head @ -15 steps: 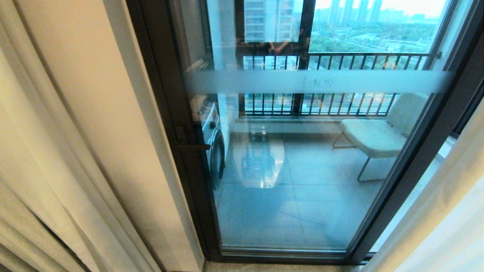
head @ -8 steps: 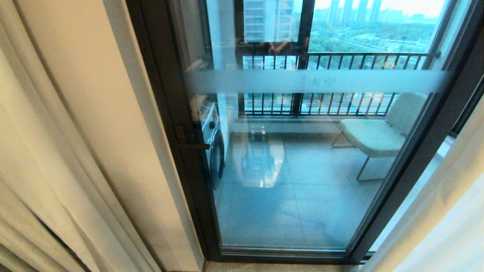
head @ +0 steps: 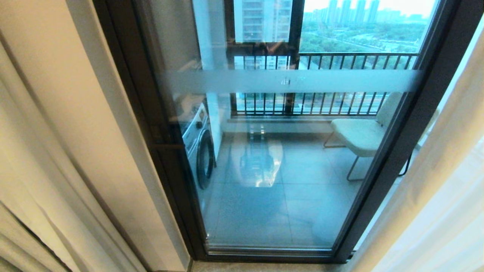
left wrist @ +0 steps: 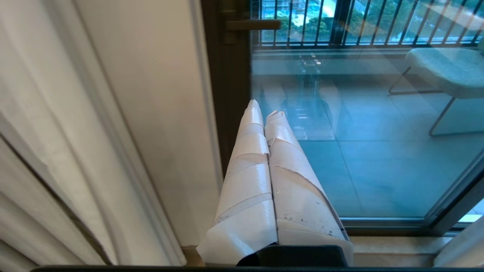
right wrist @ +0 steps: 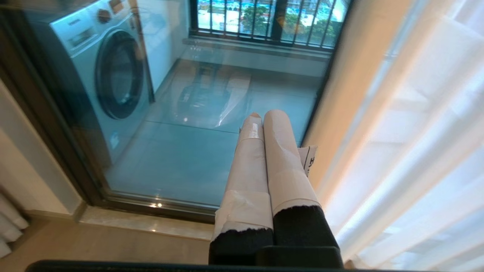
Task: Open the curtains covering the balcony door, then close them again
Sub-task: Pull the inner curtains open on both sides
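Observation:
The balcony door (head: pixel 302 211) is a tall glass pane in a slim black frame, crossed by a frosted stripe (head: pixel 291 81), and it stands uncovered in the middle of the head view. Cream pleated curtains (head: pixel 19 181) hang bunched at the far left. Another cream panel (head: pixel 450 124) hangs at the right beside white sheer fabric (head: pixel 453 234). Neither arm shows in the head view. My left gripper (left wrist: pixel 264 108) is shut and empty, pointing at the door's left frame, with the curtain (left wrist: pixel 45 151) beside it. My right gripper (right wrist: pixel 264 114) is shut and empty, facing the glass (right wrist: pixel 181 151) near the right-hand fabric.
Behind the glass are a washing machine (head: pixel 198 151) on the left, a pale chair (head: pixel 359 136) on the right and a black-barred railing (head: pixel 321 104). A dark handle (head: pixel 166 145) juts from the door's left frame. A beige wall strip (head: pixel 75 113) separates the left curtain from the door.
The whole head picture has slid to the left, so the camera has moved; more of the right-hand fabric now shows. Door and curtains themselves look unchanged.

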Controlling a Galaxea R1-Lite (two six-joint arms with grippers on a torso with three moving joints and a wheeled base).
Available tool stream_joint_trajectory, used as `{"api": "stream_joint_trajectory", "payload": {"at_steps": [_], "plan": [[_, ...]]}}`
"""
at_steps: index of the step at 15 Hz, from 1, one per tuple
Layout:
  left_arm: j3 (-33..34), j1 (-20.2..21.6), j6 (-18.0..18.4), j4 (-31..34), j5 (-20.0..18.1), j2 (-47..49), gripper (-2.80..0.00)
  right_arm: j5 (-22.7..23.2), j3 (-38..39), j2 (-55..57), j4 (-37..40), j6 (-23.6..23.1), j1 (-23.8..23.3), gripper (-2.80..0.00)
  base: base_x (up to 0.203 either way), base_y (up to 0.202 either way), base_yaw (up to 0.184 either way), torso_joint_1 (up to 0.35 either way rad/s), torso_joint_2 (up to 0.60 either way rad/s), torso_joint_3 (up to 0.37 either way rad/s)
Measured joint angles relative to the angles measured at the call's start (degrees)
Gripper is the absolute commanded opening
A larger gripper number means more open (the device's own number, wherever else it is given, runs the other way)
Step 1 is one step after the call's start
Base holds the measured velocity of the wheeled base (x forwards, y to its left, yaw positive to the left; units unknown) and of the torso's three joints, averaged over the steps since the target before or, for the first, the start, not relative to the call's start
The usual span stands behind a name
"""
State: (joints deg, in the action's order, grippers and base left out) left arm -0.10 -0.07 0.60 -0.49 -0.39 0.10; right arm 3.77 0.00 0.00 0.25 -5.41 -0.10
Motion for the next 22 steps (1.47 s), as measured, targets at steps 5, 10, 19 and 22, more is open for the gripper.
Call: {"api": "stream_joint_trajectory", "payload": {"at_steps": [5,10,19,22], "plan": [[0.0,0.0,-0.1,0.0,-0.1,0.0,-2.8,0.0,0.0,0.0,0.0,0.0,0.0,-2.8,0.0,-0.19,0.001,0.002,0.0,0.0],[0.0,0.0,-0.1,0.0,-0.1,0.0,-2.8,0.0,0.0,0.0,0.0,0.0,0.0,-2.8,0.0,-0.19,0.002,0.002,0.0,0.004],[0.0,0.0,0.0,0.0,0.0,0.0,-2.8,0.0,0.0,0.0,0.0,0.0,0.0,-2.8,0.0,-0.19,0.003,0.003,0.0,0.002],[0.0,0.0,-0.1,0.0,0.0,0.0,-2.8,0.0,0.0,0.0,0.0,0.0,0.0,-2.8,0.0,-0.171,0.001,0.004,0.0,0.005]]}}
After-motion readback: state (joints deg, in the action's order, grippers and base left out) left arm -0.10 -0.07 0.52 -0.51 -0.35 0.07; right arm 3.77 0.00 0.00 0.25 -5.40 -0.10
